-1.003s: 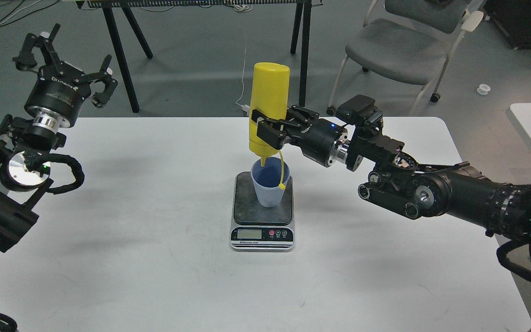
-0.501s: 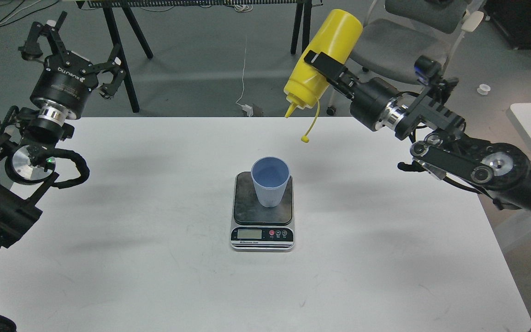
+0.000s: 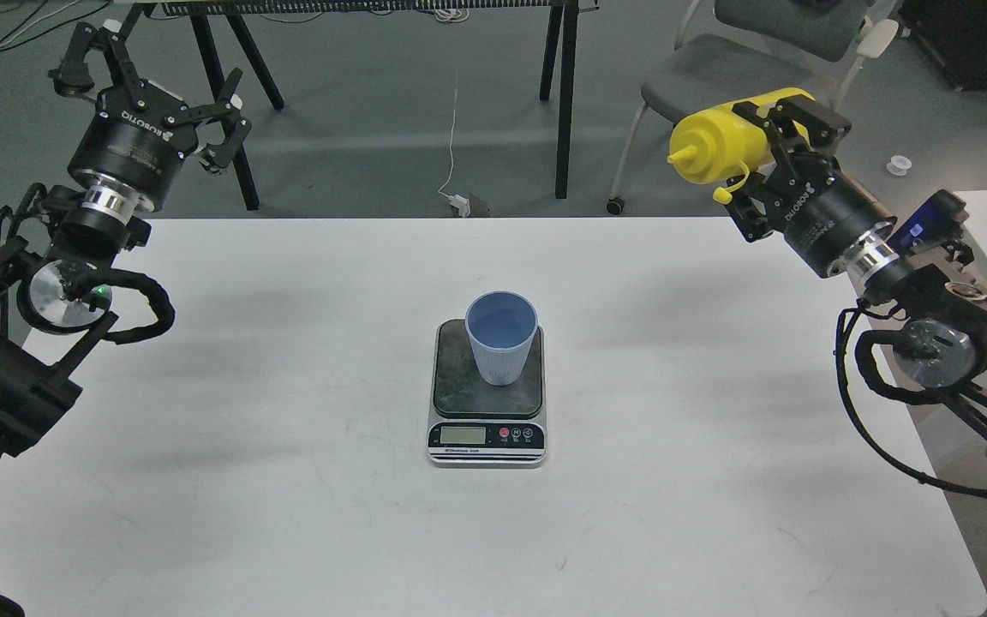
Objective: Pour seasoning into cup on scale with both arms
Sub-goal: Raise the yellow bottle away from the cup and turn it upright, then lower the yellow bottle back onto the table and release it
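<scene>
Left gripper [image 3: 147,79]: raised above the tabletop's far left corner, its fingers [image 3: 80,62] spread wide and holding nothing.
Left arm [image 3: 48,283]: comes in from the left edge, with a silver wrist ring and a looped black cable beside it.
Tabletop [image 3: 288,514]: white, bare around the scale.
Scale [image 3: 487,410]: at the middle of the tabletop, display and buttons facing the near edge.
Cup [image 3: 502,336]: light blue, upright on the scale's dark platform, towards its far side; what is inside cannot be told.
Seasoning [image 3: 720,144]: yellow bottle held in the air beyond the tabletop's far right corner, lying about level, nozzle pointing left, well apart from the cup.
Tip cap [image 3: 721,196]: hangs on its tether just under the bottle.
Right gripper [image 3: 789,141]: fingers [image 3: 819,116] closed around the bottle's body.
Chair [image 3: 716,73]: grey, on the floor behind the bottle.
</scene>
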You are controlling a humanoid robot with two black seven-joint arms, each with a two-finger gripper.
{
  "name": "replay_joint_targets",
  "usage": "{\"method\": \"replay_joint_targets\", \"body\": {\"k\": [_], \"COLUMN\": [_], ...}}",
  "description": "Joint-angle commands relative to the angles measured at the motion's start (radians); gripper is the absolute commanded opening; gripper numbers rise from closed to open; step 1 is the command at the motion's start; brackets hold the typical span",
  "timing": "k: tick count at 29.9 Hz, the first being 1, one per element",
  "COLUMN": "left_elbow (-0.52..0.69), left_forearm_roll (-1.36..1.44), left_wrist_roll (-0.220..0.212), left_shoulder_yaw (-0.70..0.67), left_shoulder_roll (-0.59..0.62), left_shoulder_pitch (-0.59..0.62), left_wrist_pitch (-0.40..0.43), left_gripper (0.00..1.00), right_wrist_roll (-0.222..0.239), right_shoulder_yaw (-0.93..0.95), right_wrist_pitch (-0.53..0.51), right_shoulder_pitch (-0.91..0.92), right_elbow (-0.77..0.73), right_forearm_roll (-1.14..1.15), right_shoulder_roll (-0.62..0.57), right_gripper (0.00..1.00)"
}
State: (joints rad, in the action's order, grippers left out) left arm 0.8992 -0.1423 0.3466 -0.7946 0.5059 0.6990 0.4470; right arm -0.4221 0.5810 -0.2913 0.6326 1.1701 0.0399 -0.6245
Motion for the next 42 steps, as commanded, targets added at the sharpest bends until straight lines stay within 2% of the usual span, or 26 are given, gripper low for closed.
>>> {"method": "replay_joint_targets", "body": {"k": [1,5,8,13,19,31,40,42], "left_elbow": [0.0,0.0,0.0,0.0,0.0,0.003,0.006,0.006], "left_forearm_roll": [0.0,0.001,0.001,0.001,0.003,0.003,0.003,0.003], "left_wrist_roll": [0.002,0.002,0.002,0.003,0.002,0.002,0.002,0.002], "left_shoulder_yaw": [0.0,0.0,0.002,0.003,0.003,0.003,0.003,0.003], "left_shoulder_roll": [-0.001,0.006,0.002,-0.004,0.01,0.011,0.013,0.014], "left_shoulder_pitch": [-0.01,-0.01,-0.013,-0.016,-0.015,-0.015,-0.01,-0.01], "left_wrist_pitch": [-0.004,-0.005,-0.01,-0.013,-0.013,-0.013,-0.017,-0.025], "left_gripper": [0.99,0.99,0.99,0.99,0.99,0.99,0.99,0.99], "right_wrist_roll": [-0.001,-0.003,-0.003,-0.001,0.0,-0.003,-0.003,-0.003], "right_shoulder_yaw": [0.017,0.031,0.037,0.06,0.075,0.079,0.131,0.144], "right_wrist_pitch": [-0.104,-0.197,-0.197,-0.197,-0.197,-0.197,-0.197,-0.197], "right_shoulder_pitch": [-0.08,-0.157,-0.234,-0.313,-0.376,-0.478,-0.55,-0.551], "right_elbow": [-0.003,-0.012,-0.013,-0.084,-0.138,-0.158,-0.127,-0.125], "right_forearm_roll": [-0.17,-0.264,-0.295,-0.327,-0.357,-0.367,-0.365,-0.365], "right_shoulder_roll": [0.023,0.055,0.08,0.21,0.305,0.318,0.304,0.302], "right_gripper": [0.37,0.38,0.42,0.43,0.45,0.51,0.83,0.94]}}
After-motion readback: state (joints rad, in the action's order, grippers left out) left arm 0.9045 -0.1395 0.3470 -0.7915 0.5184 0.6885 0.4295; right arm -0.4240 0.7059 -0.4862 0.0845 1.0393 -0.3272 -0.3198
